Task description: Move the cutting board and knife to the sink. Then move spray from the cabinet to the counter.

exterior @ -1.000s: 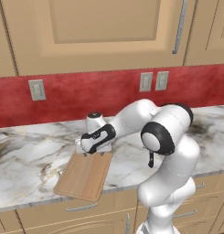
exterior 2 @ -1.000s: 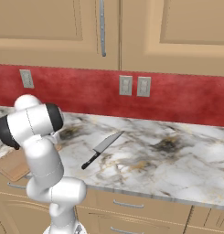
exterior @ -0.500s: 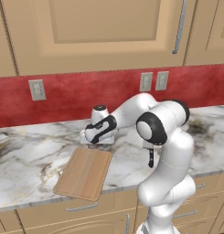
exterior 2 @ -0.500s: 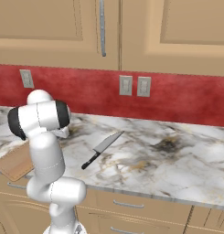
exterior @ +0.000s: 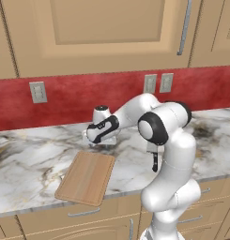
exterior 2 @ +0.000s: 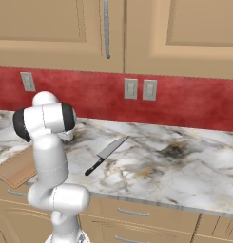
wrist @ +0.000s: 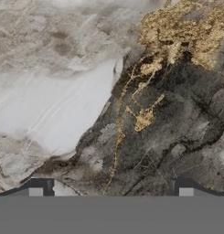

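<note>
Board first: your cutting board (exterior: 86,177) lies flat at the counter's (exterior 2: 184,171) near edge, overhanging slightly. It looks stiff and light; pinch that overhanging edge. Your gripper (exterior: 100,140) hangs just beyond its far end, fingers spread wide, holding nothing.

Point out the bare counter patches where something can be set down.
Widest free patch: counter right of the knife, out to the red backsplash. Another lies left of the cutting board toward the wall. Crowded: between board and knife, where the open gripper and arm hang.
</note>
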